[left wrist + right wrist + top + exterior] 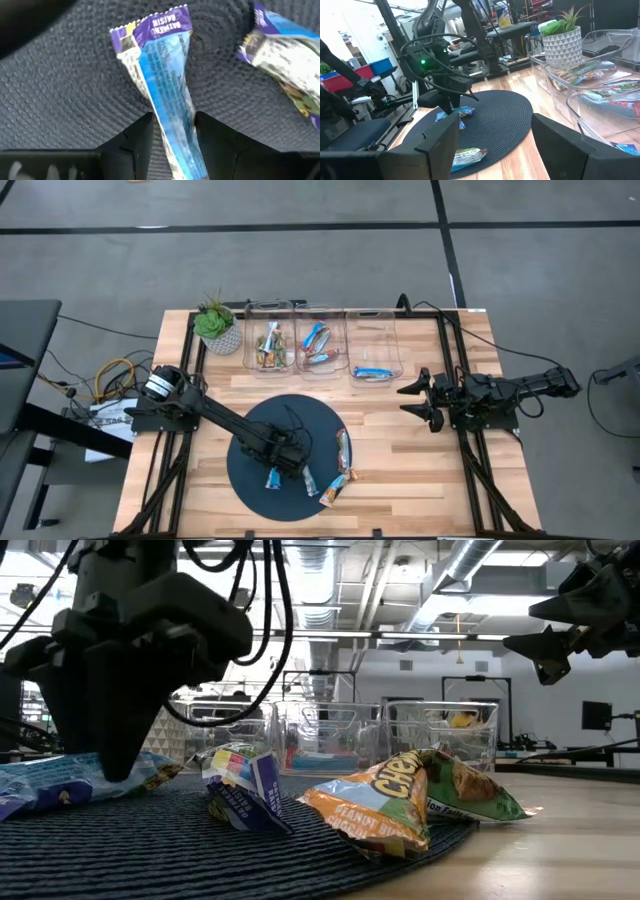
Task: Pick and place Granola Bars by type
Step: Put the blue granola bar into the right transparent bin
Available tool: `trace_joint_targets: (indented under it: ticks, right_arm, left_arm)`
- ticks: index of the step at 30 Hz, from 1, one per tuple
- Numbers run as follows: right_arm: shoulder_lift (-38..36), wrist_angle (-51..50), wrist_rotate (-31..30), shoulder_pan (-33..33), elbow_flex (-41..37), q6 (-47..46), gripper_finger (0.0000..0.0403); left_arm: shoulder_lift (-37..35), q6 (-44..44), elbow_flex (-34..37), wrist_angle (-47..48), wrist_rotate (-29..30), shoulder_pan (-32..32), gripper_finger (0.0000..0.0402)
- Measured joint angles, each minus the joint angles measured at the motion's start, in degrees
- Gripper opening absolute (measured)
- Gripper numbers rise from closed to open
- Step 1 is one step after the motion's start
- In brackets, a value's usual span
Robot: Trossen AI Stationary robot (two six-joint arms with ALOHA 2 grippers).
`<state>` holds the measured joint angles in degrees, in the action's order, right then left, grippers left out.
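Observation:
Several granola bars lie flat on a round dark mat (250, 435). Among them are a blue bar with purple ends (162, 75) (273, 477), a blue and silver one (310, 480), a tan/orange one (338, 488) (380, 805) and another (343, 448). My left gripper (283, 465) (173, 135) stands over the mat, pointing down, part open around the blue bar. My right gripper (420, 400) (495, 145) hovers open above the table's right side, near the right bin, touching nothing. My left gripper has the blue bar between its two part-open fingers (142, 137), not yet pinched, at a stretch of the wrapper (172, 117) back from the purple end, where the wrapper narrows. The fingers come from above, across the bar. The bar's purple end (155, 27) lies on the mat.
Three clear bins stand in a row at the far edge: left (270, 340), middle (320, 340) and right (372, 345), each with bars inside. A potted plant (215, 325) sits left of them. Bare wood shows between the mat and the bins.

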<state>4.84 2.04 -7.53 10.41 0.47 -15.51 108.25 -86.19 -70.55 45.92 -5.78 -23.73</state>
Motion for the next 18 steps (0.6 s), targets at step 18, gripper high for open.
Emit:
trace_joint_targets:
  ticks: [18]
  right_arm:
    - [0.0, 0.0, 0.0, 0.0, 0.0, 0.0, 0.0244]
  left_arm:
    - [-0.1, 1.8, 3.4, -6.9, -1.0, 0.2, 0.0139]
